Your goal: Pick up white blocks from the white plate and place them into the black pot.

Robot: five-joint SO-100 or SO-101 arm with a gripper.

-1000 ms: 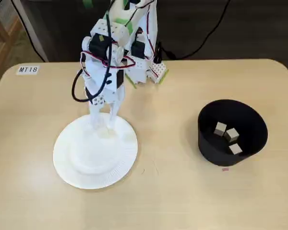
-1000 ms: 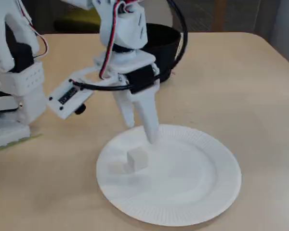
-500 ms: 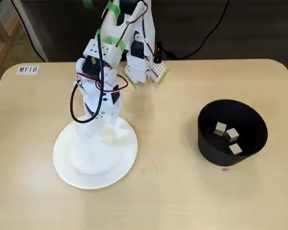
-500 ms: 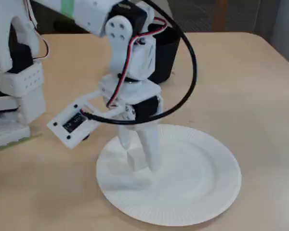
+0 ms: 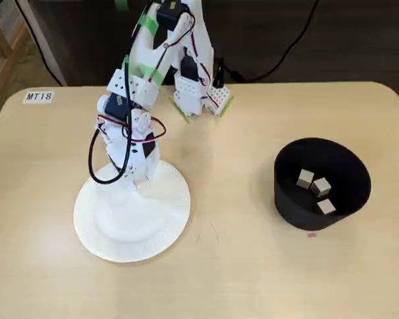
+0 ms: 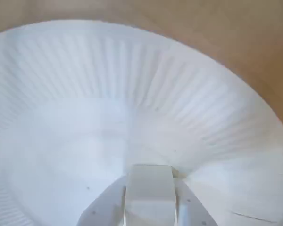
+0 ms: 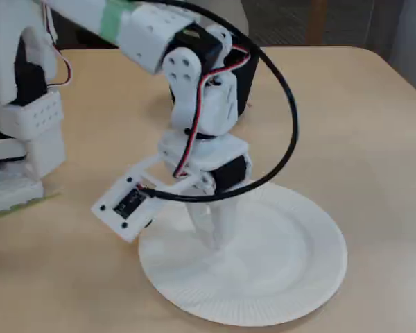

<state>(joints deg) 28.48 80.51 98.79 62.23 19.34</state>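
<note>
On my left in a fixed view, claw low over the white plate, pinching one white block per the wrist view. Right on the tabletop: black pot, three white blocks inside.

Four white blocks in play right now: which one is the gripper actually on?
The white block between the gripper's fingers over the white plate, seen in the wrist view. The other three blocks lie loose inside the black pot.
</note>
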